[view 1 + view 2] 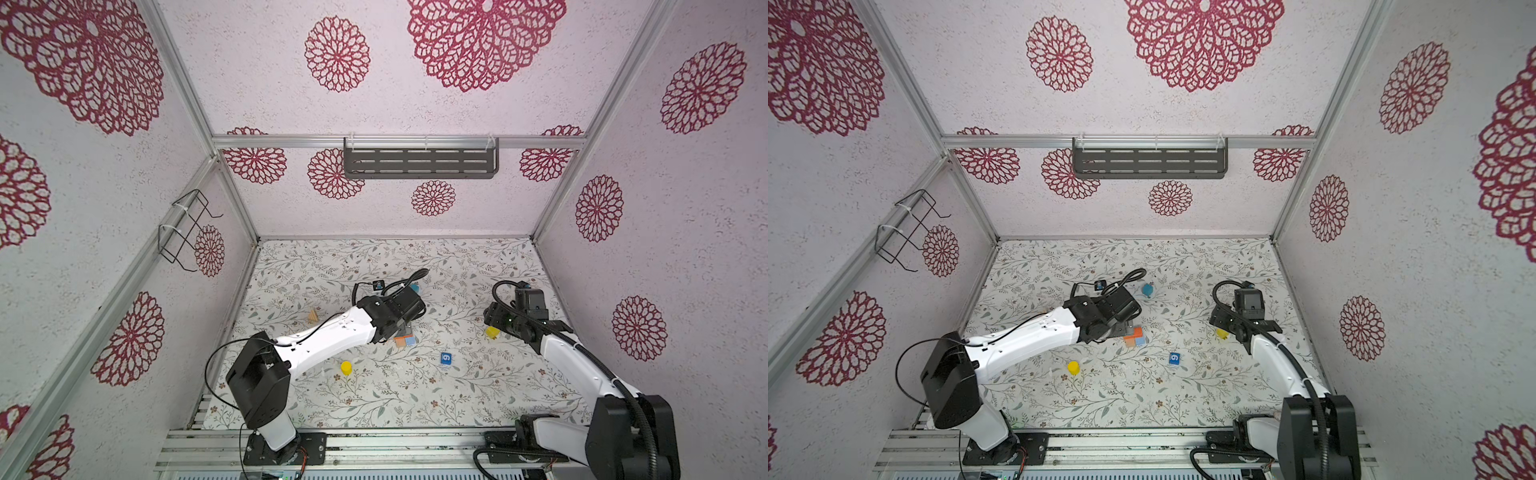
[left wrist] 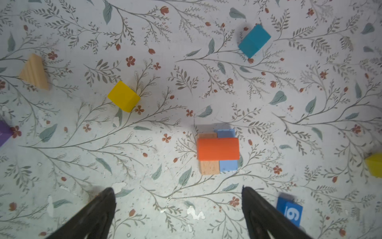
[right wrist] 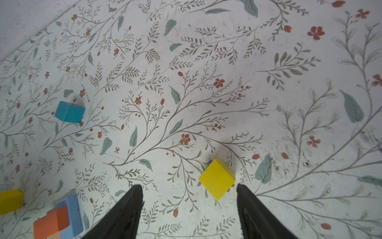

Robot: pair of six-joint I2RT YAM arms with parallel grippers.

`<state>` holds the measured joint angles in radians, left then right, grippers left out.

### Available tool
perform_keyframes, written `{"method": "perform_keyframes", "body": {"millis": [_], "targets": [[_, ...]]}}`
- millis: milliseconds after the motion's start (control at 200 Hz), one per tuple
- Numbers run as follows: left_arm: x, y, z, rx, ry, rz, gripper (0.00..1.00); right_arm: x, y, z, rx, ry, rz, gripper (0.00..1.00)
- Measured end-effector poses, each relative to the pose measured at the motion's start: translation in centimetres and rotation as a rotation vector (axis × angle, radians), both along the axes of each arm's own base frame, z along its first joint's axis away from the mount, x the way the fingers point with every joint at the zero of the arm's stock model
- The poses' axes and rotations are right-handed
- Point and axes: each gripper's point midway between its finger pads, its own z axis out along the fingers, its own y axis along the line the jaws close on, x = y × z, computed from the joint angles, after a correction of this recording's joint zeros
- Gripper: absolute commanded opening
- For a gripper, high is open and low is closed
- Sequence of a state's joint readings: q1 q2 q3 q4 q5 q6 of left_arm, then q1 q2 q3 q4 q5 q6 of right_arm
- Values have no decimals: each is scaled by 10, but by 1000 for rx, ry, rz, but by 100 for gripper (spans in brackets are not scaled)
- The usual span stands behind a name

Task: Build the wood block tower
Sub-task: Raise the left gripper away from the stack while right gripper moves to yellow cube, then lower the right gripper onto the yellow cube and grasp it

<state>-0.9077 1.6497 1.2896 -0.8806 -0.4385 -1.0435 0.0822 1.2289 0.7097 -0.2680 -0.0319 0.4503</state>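
The wood block tower (image 2: 218, 149) is an orange brick lying across a tan brick and a light blue brick; both top views show it at mid table (image 1: 405, 340) (image 1: 1134, 337). My left gripper (image 2: 178, 190) hangs open above the mat just short of the tower, nothing between its fingers. My right gripper (image 3: 189, 188) is open, low over a yellow cube (image 3: 217, 179), which sits just ahead of the fingertips, close to one finger (image 3: 240, 190). In a top view that cube (image 1: 492, 332) peeks out beside the right wrist.
Loose blocks lie around: a teal block (image 2: 254, 40) (image 3: 69, 112), a yellow block (image 2: 124, 99), a tan wedge (image 2: 34, 72) (image 1: 313, 316), a blue block marked 6 (image 1: 445, 358) (image 2: 289, 213), a yellow cylinder (image 1: 346, 368) and a purple piece (image 2: 4, 132). Walls enclose the mat.
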Motion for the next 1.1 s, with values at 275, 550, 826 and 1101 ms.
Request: {"method": "perform_keyframes", "body": {"millis": [275, 550, 826, 1101], "targets": [[-12, 54, -15, -13, 1, -14, 97, -18, -8, -25, -27, 146, -62, 70], [-12, 74, -32, -74, -6, -24, 97, -25, -7, -37, -14, 219, -141, 69], [-16, 81, -41, -110, 1, -63, 97, -22, -1, -52, -12, 283, -187, 66], [-18, 91, -46, -132, -17, -63, 97, -8, 7, -48, -35, 294, -191, 61]]}}
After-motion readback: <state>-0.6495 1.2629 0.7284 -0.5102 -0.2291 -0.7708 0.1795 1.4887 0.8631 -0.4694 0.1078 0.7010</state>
